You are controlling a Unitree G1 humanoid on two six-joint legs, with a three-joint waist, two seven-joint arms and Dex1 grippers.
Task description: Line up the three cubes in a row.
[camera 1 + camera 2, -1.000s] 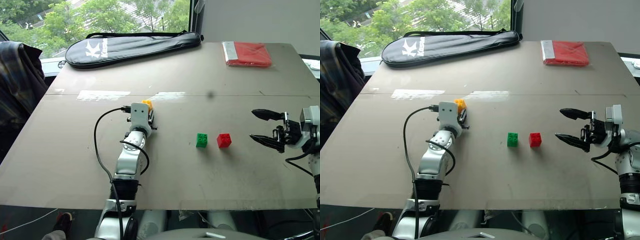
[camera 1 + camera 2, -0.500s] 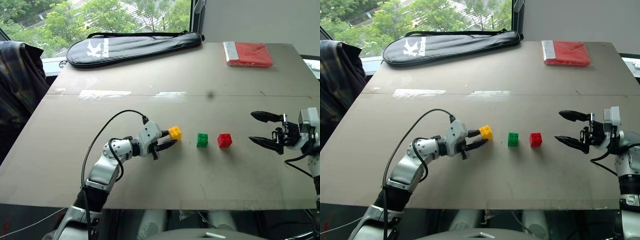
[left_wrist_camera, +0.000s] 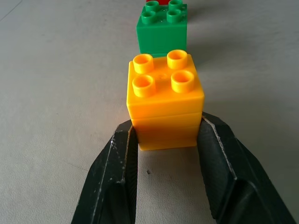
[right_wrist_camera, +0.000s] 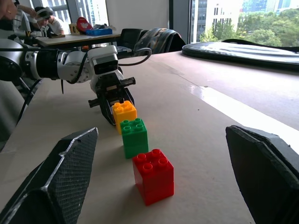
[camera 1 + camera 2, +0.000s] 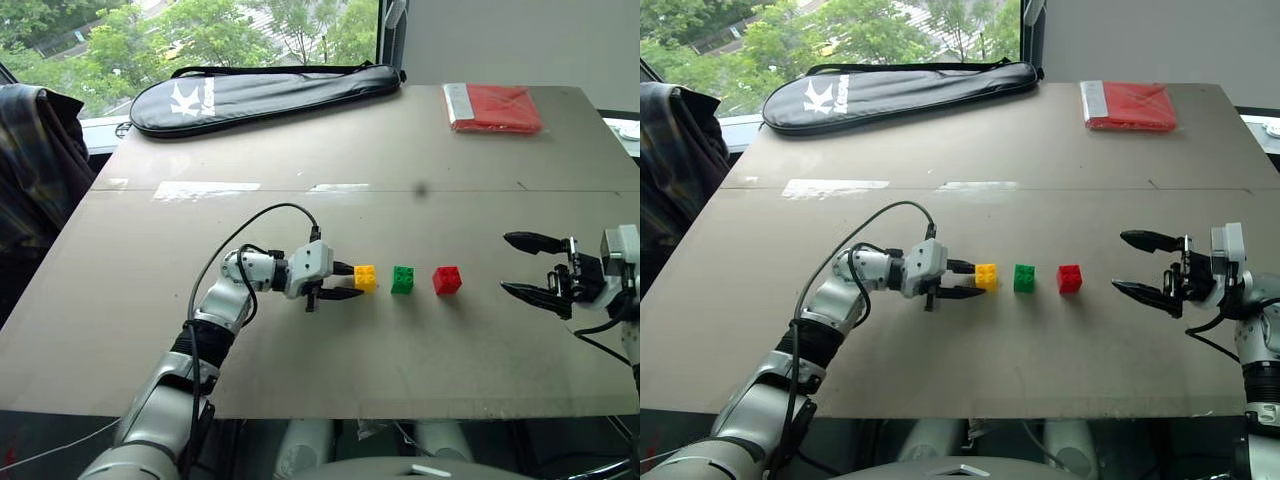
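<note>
While gripped, yellow cube (image 5: 365,277) shifted beside green cube (image 5: 402,279)

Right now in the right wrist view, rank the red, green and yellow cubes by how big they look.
1. Red cube, largest.
2. Green cube.
3. Yellow cube, smallest.
This order only follows nearness to the camera: the red one is closest. In the head views all three look about the same size.

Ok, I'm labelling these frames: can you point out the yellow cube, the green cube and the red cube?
yellow cube (image 3: 164,105), left wrist view, its front face.
green cube (image 5: 402,281), left eye view, its near face.
red cube (image 4: 154,179), right wrist view, its front face.
</note>
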